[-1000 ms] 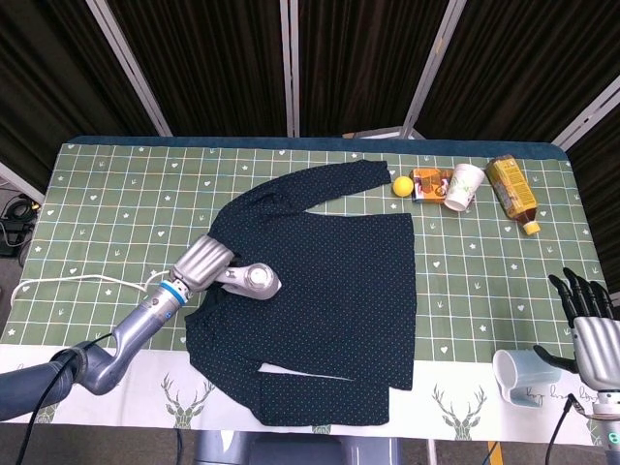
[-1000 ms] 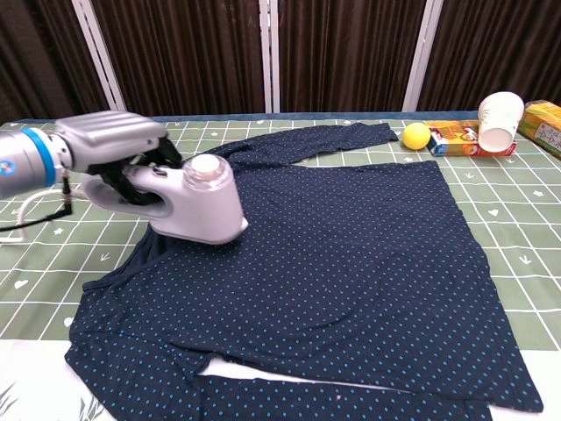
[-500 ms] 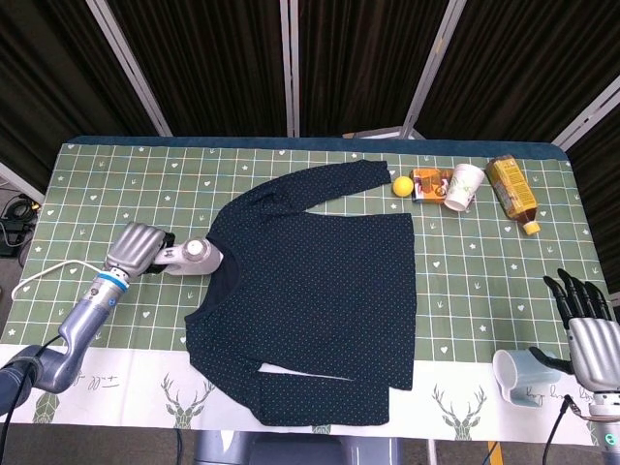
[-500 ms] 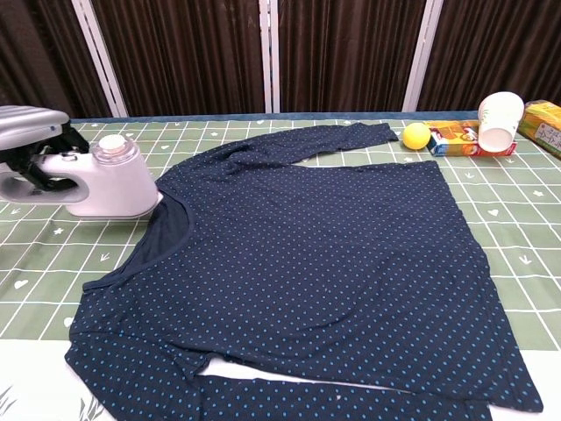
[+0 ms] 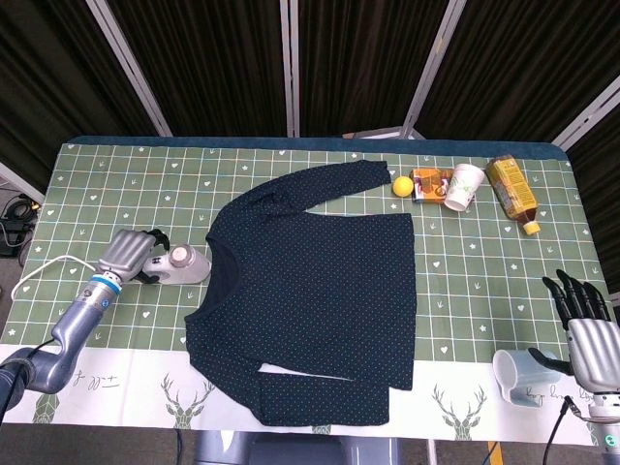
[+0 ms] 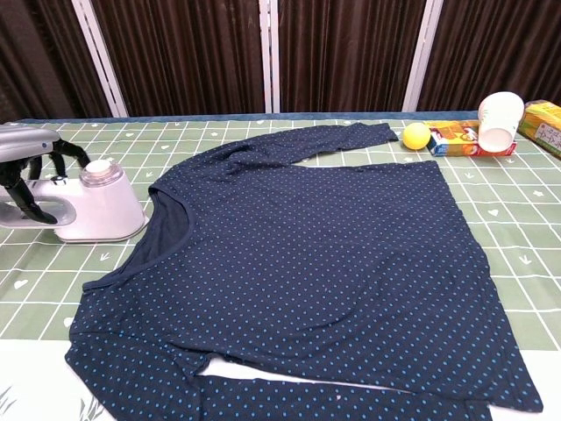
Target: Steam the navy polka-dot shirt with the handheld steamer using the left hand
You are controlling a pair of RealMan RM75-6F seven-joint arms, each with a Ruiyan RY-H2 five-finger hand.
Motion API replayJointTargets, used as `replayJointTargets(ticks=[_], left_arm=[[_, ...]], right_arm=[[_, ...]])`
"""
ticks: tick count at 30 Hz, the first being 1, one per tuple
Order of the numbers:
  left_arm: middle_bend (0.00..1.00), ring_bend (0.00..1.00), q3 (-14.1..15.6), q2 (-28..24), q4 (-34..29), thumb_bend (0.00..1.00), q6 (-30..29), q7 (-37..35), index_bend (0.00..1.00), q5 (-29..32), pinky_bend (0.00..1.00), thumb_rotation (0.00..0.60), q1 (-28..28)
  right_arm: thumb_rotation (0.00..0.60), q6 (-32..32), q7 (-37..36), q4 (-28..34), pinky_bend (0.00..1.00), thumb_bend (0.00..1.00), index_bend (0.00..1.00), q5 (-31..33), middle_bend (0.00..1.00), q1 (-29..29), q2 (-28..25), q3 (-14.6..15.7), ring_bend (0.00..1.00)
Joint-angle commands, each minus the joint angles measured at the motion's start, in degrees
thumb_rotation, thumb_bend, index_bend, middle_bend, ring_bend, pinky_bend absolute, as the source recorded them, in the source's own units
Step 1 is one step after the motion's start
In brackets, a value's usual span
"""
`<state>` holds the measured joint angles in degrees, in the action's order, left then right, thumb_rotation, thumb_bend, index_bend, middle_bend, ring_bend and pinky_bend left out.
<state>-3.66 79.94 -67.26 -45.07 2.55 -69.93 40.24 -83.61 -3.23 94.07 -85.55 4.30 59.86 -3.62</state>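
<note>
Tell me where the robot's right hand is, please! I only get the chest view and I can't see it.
Observer: The head view shows the right hand by the near right corner of the green checked tablecloth, fingers spread, holding nothing.
Operator: Anything near it?
Observer: A pale blue mug is just beside it.
Operator: Does the white handheld steamer have a wire?
Observer: Yes, a white cord runs from it toward the left edge.

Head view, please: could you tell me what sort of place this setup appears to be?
Probably a robot test booth, not a home: dark curtain panels on metal frames enclose a table with a green patterned cloth, holding a shirt and steamer.
</note>
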Motion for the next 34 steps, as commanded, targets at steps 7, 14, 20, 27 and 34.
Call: replayJointTargets(ticks=[7,14,20,27,34], left_arm=[[0.00,0.00,-1.05,-6.34,-9.48,0.00,-0.97,3.18,0.00,4.02,0.00,0.600,-1.54],[0.00,0.00,-2.25,-12.95,-18.99,0.00,-11.88,0.60,0.00,0.76,0.00,0.600,-6.72],[0.00,0.00,-0.96,-16.90,-26.18,0.00,-26.03,-0.34,0.00,-4.63,0.00,0.600,-14.60],[0.00,0.00,2.04,-17.42,-32.80,0.00,-37.99,3.69,0.00,-7.29,0.00,0.600,-23.04],[0.00,0.00,5.49,-17.12,-35.98,0.00,-45.04,6.76,0.00,-11.73,0.00,0.600,-28.90]], right_arm=[[0.600,-0.73,-0.49,0.28,0.00,0.00,0.00,-0.63,0.00,-0.33,-0.32,0.17,0.00],[0.600,-1.68,-0.73,0.76,0.00,0.00,0.00,-1.69,0.00,-0.68,-0.63,0.44,0.00],[0.600,-2.27,-1.79,0.57,0.00,0.00,0.00,-1.75,0.00,-0.97,-0.96,0.35,0.00],[0.600,-2.86,-2.71,-0.26,0.00,0.00,0.00,-1.51,0.00,-1.27,-1.05,0.12,0.00],[0.600,-3.52,-2.94,-1.01,0.00,0.00,0.00,-1.62,0.00,-1.50,-1.17,-0.07,0.00]])
